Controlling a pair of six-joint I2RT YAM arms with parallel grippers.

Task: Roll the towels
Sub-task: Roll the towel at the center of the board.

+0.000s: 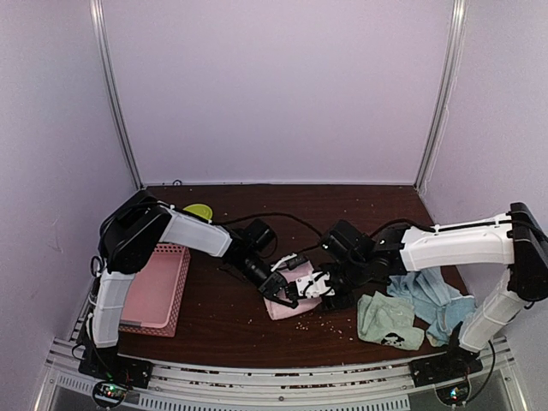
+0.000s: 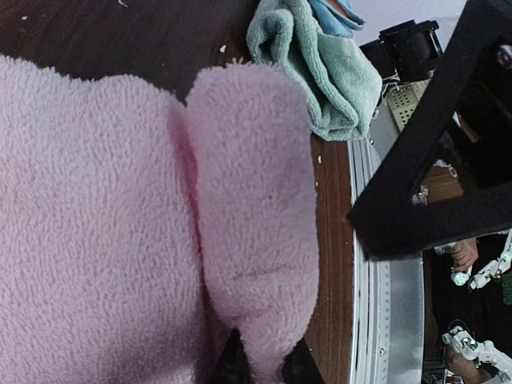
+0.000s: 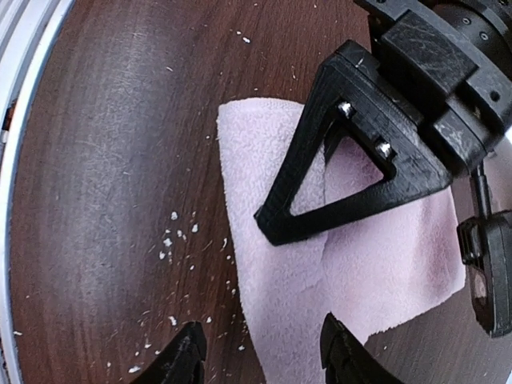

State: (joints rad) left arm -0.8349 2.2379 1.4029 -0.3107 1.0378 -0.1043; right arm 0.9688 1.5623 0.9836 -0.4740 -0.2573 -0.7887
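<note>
Pink towel (image 2: 96,224): rolling under way. Left gripper (image 2: 264,370) pinches its folded edge; right gripper (image 3: 264,356) spread above it. Next, likely: right grips alongside as left lets go.

Robot lab test cell: plain lilac walls (image 1: 282,86), alu corner posts (image 1: 117,103), slotted rail (image 1: 282,381), dark table (image 1: 248,334).

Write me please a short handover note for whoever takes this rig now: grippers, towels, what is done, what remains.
Left gripper: shut on a raised fold of the pink towel, mid-table.
Right gripper: open, fingers either side of that towel's edge, not gripping.
Mint green towel and light blue heap: crumpled by the right arm's base, no gripper on them.
Done: nothing rolled yet; the pink towel has only this fold.
To do: roll every towel.
</note>
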